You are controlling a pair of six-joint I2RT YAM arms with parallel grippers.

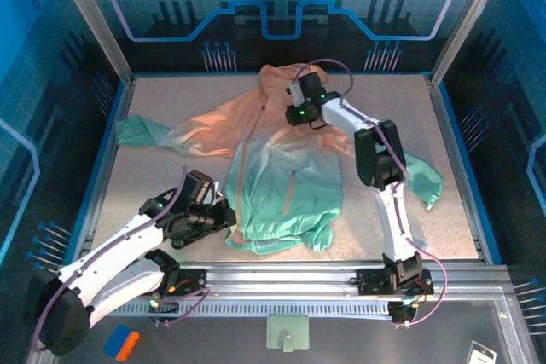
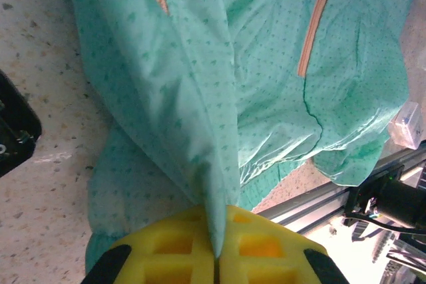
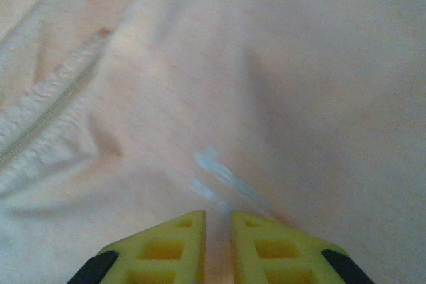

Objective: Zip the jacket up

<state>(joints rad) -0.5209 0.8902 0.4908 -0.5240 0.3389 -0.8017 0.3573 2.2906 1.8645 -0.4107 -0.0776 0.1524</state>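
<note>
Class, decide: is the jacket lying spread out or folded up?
Spread out: the jacket lies front up on the table, sleeves out to both sides, hood at the far end; only its hem is bunched.

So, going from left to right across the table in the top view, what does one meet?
Mint sleeve end of the jacket → left gripper → right gripper → the other mint sleeve end.
</note>
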